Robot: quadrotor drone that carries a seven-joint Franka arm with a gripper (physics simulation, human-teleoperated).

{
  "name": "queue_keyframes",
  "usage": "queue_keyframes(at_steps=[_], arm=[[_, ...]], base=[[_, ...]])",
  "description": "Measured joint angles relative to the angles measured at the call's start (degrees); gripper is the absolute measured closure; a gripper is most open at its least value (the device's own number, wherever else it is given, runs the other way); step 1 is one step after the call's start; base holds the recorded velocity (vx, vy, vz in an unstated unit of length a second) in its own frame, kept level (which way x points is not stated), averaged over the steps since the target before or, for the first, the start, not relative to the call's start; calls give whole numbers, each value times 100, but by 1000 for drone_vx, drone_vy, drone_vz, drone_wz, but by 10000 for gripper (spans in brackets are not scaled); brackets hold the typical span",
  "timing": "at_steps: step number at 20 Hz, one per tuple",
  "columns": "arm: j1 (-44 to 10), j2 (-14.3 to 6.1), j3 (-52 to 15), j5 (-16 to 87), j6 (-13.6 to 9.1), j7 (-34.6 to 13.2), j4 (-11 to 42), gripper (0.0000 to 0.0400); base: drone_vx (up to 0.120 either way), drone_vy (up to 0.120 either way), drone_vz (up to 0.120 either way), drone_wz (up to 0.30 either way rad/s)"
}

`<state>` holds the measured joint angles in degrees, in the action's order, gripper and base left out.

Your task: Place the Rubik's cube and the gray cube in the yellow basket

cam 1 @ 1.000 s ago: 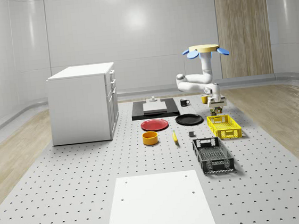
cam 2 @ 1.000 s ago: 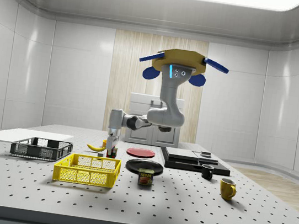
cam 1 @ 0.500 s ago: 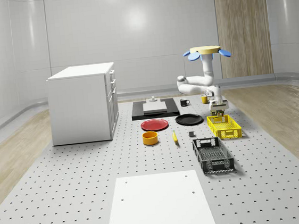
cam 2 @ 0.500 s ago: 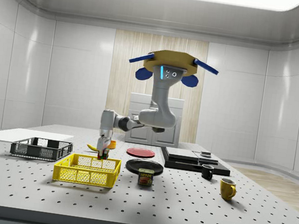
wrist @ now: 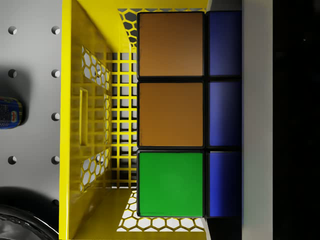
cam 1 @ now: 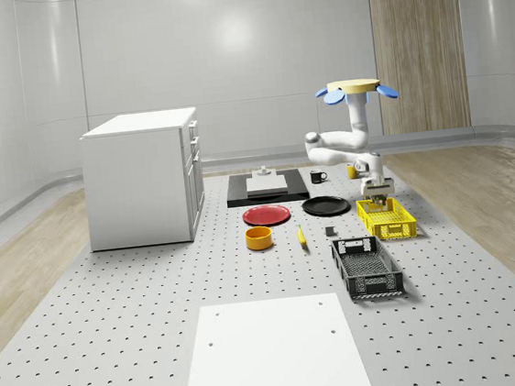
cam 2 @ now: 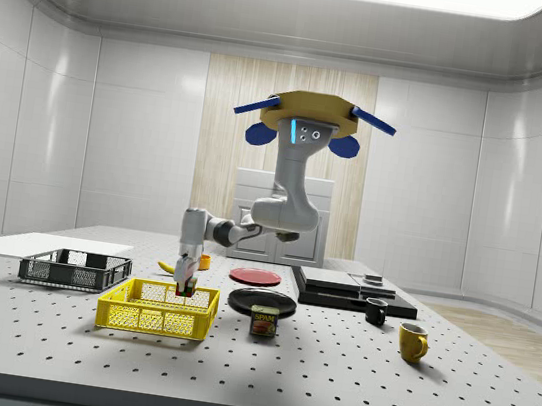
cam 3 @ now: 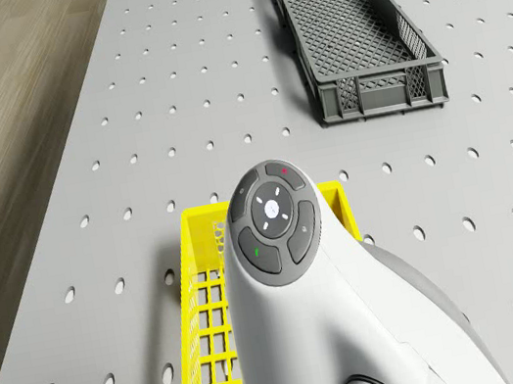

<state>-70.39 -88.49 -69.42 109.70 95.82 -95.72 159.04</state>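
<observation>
Closest to my wrist camera is the Rubik's cube (wrist: 171, 115), clamped between my fingers: two orange squares and one green face the lens, with a blue column beside them. Behind it lies the mesh floor and one wall of the yellow basket (wrist: 82, 125), so I hold the cube inside the basket's opening, above its floor. I cannot tell whether it touches the floor.

In the side view my gripper (cam 2: 183, 290) sits at the basket's (cam 2: 155, 321) top edge, at the end toward that view's right, centre left of the frame. My arm bends up from there to the drone (cam 2: 313, 118), which hovers high in the upper middle, over the table behind the basket. A can (cam 2: 263, 321) stands just right of the basket; a black mug (cam 2: 375, 312) and a yellow mug (cam 2: 412, 342) stand further right.

In the whole-scene view the basket (cam 1: 387, 219) is right of centre with my gripper (cam 1: 381, 197) at its far end and the drone (cam 1: 355, 88) above it. A dark crate (cam 1: 367, 268) lies nearer the camera. Left of the basket are a black plate (cam 1: 325, 206), a red plate (cam 1: 267, 215) and an orange bowl (cam 1: 259, 238). Furthest back on the left stands a white cabinet (cam 1: 143, 177).
</observation>
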Motion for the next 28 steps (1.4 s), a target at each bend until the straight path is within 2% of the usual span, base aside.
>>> queue_keyframes(at_steps=[16, 21, 28], arm=[[-208, 188, 921, 885, 324, 18, -420, 75], [-212, 254, 1022, 999, 326, 37, -475, 25], [-102, 275, 794, 811, 152, 66, -330, 4]], base=[[0, 0, 0, 0], [0, 0, 0, 0], [0, 0, 0, 0]])
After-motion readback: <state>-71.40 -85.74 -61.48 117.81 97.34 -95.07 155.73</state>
